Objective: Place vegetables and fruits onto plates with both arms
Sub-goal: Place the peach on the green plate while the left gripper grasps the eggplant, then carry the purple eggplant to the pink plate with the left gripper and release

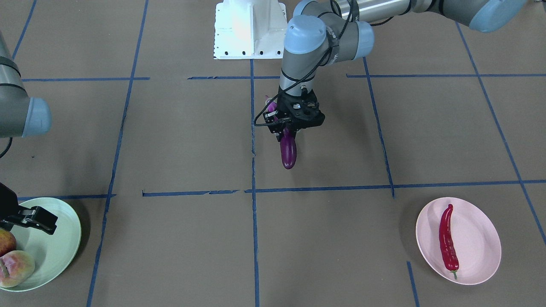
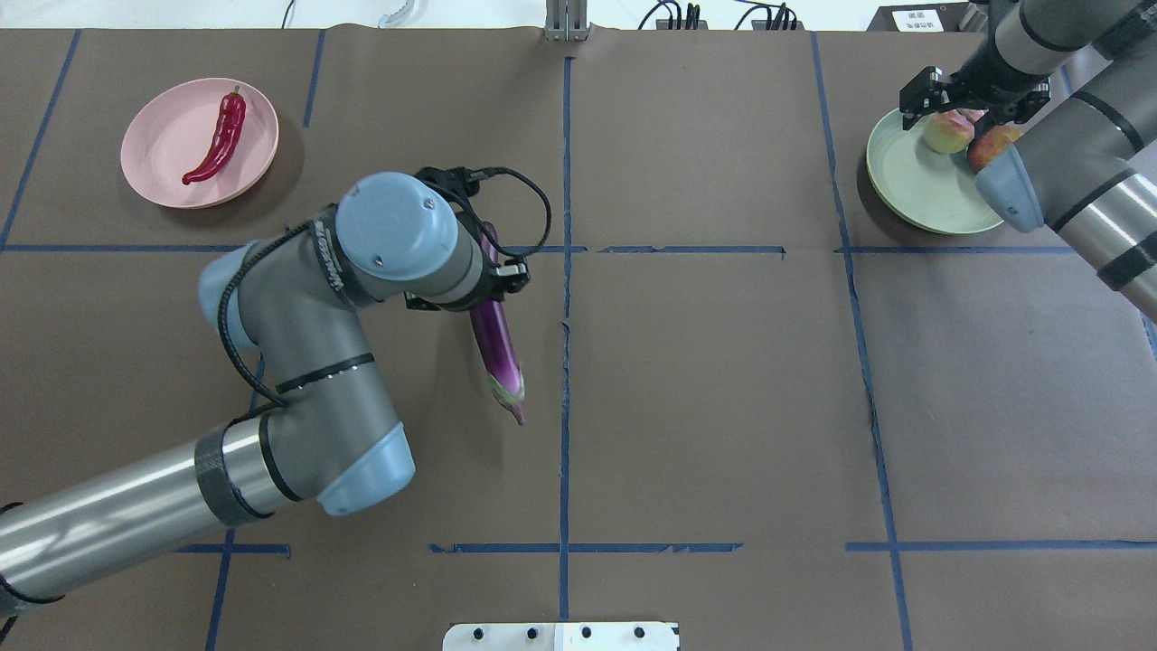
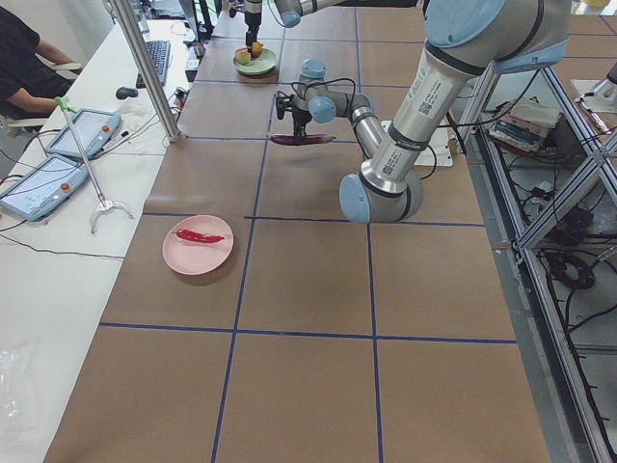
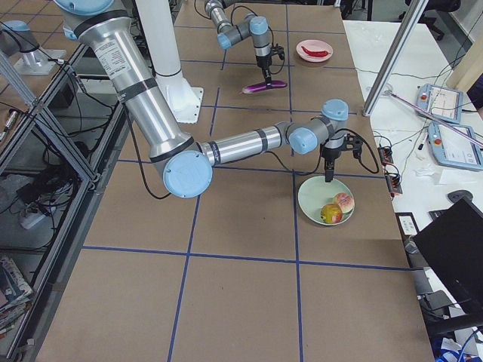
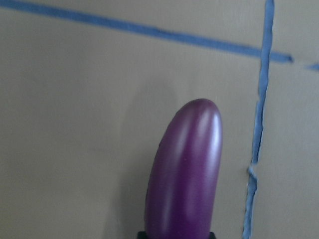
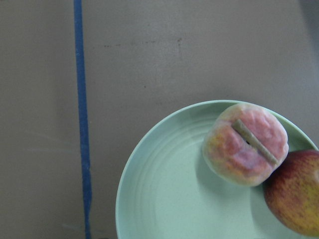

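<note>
My left gripper (image 1: 289,128) is shut on the middle of the long purple eggplant (image 1: 288,152) and holds it level above the table's centre. The eggplant also shows in the overhead view (image 2: 497,348) and the left wrist view (image 5: 187,174). The red chili pepper (image 1: 447,238) lies on the pink plate (image 1: 477,256). The peach (image 6: 246,144) and the dark red apple (image 6: 294,199) lie touching on the green plate (image 6: 164,199). My right gripper (image 4: 326,175) hangs empty over that plate's rim. No fingers show in the right wrist view, so it looks open.
The white base block (image 1: 249,30) stands at the robot's side of the table. Blue tape lines (image 2: 566,362) divide the brown surface. A metal pole (image 3: 145,68) and tablets (image 3: 82,130) stand on the white bench beyond the pink plate (image 3: 198,256).
</note>
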`<state>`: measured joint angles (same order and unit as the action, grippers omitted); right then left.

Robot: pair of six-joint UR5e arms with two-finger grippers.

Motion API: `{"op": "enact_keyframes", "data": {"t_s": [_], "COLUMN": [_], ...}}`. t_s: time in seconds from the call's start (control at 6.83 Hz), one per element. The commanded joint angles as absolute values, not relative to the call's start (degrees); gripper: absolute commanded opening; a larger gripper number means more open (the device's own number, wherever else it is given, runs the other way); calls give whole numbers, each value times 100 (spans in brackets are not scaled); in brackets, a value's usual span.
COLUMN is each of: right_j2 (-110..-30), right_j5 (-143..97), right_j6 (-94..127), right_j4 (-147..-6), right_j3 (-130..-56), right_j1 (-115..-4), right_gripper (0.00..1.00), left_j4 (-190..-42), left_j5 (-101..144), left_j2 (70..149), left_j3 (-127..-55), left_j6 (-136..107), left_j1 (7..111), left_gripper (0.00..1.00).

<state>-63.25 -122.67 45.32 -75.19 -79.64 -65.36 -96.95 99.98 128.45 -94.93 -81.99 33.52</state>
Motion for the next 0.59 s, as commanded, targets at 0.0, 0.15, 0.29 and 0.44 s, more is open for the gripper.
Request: {"op": "enact_keyframes", "data": {"t_s": [0.0,0.15,0.29,0.44], "right_j2": [-7351,-7896,-8310,-8428], "right_j5": [-12593,-12630,-12708,-12761], "right_j6": [4500,4517,4535,4535], "right_j4": [-7734,-7734,-7743,-7743], "right_j3": [-9415,-10135,-10656,-10818], "right_j1": [-6557,-6548,-6548,-6548], "right_gripper": [100,100,100,100], "left_j4": [-9938,-10123,-10116,-10177], "left_j5": [10046,10063,10533,11217], "left_j2": [12246,11991,11875,11891], "left_j3": [-9571,-9502,-9223,-8602], "left_j6": [-7486,-6844,-6107,-5343], "left_j1": [4354,4925,5514,6189], "left_gripper": [0,0,0,0]}}
